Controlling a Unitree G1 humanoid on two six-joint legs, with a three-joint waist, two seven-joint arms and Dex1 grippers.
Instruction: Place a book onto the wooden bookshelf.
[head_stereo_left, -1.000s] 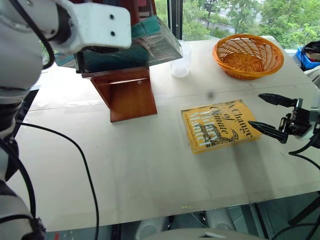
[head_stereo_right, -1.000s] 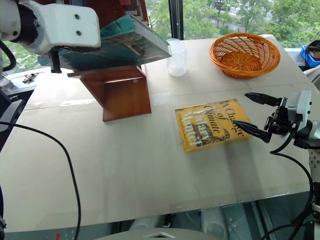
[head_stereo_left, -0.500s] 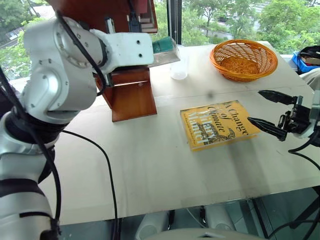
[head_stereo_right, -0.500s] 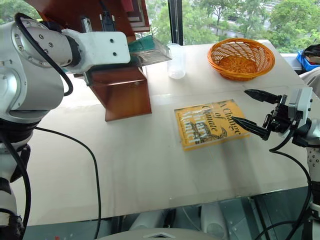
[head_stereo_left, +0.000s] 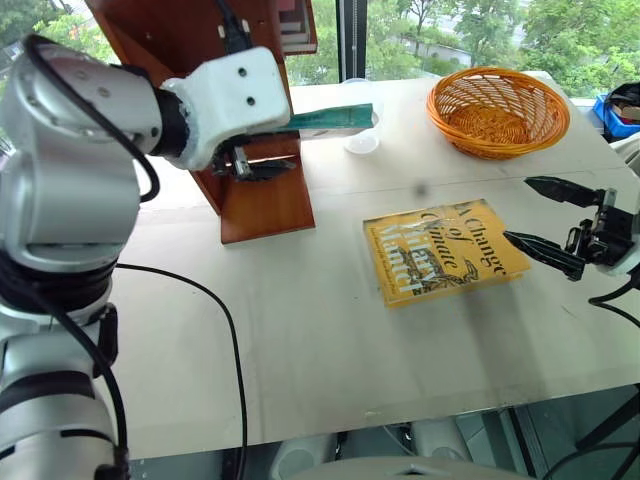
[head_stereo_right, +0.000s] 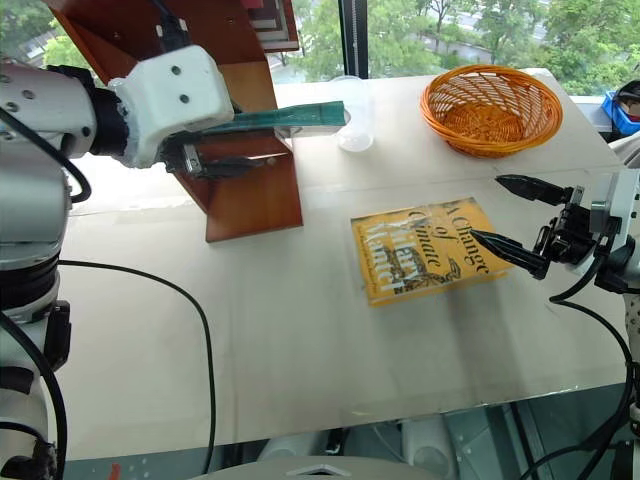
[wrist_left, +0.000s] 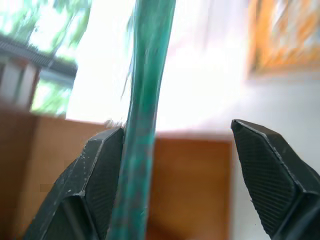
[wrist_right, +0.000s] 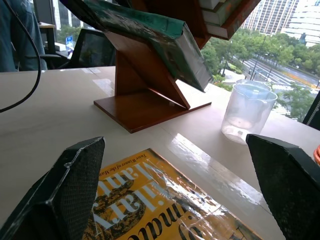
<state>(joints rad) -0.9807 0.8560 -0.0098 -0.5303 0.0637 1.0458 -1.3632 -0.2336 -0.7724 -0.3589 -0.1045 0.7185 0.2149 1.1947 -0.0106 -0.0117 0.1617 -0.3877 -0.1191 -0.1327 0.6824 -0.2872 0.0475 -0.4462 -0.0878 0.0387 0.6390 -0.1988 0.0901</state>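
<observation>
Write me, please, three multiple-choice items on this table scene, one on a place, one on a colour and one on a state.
1. Where does the yellow book lie?
A. flat on the table
B. in the orange wicker basket
C. on the wooden bookshelf

2. What colour is the book at the left gripper?
A. red
B. teal-green
C. white

3. How does the right gripper stand?
A. shut on the basket
B. shut on a cup
C. open, holding nothing

Answers:
1 A, its cover faces up on the tabletop.
2 B, its thin teal edge runs past one finger in the left wrist view.
3 C, its fingers are spread apart beside the yellow book.
</observation>
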